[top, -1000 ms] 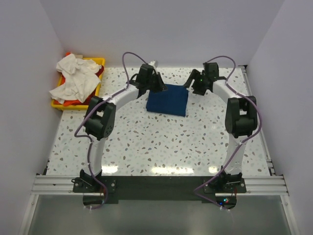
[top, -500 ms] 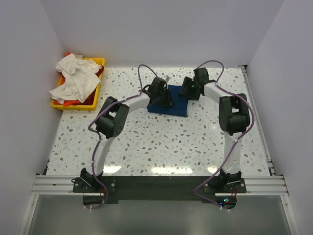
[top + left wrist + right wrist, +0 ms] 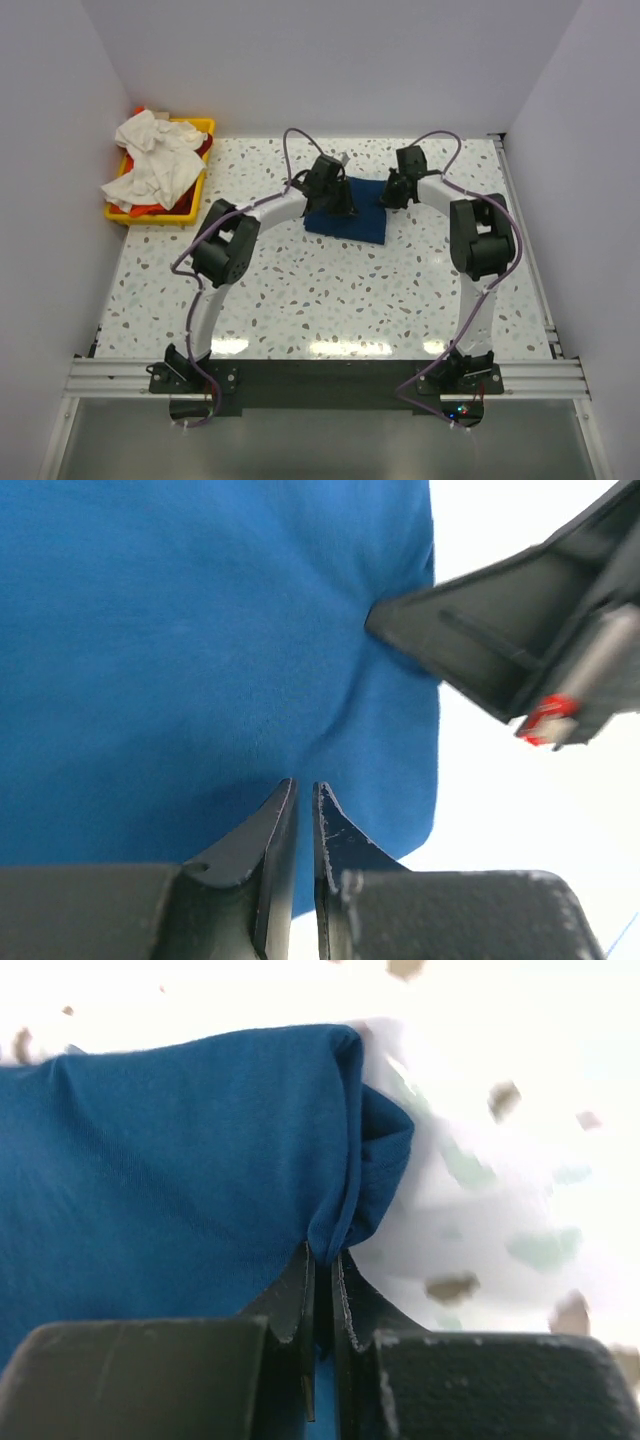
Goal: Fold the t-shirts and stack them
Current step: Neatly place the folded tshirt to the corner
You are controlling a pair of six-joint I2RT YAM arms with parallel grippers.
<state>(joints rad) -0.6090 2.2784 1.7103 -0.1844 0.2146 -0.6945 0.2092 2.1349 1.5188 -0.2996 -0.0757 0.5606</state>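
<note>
we see a speckled table [image 3: 300, 290] filling the floor of the white-walled cell, with both arms curving in over its far half. at the far left corner sits a yellow tray [image 3: 201, 124], heaped with crumpled white t-shirts [image 3: 155, 160] that spill over its left edge; an orange-red t-shirt [image 3: 148, 207] peeks out beneath them. well apart from the tray, near the middle of the far half of the table, lies the blue t-shirt [image 3: 365, 225], folded into a flat rectangle.

both wrists are down on that shirt, the right one near the far right corner, the left one over the middle. the left gripper [image 3: 305, 792] stands on the shirt's middle, its fingers drawn narrow with only a slit between them. the tips are resting against the cloth, and we see a crease running from them across to the other gripper's finger. we take this as only a touch on the blue t-shirt. the right gripper [image 3: 323, 1255] is at the shirt's right edge. its fingers are closed tight on the rolled fold there, and the cloth bunches up just above the tips, with bare table to its right.
</note>
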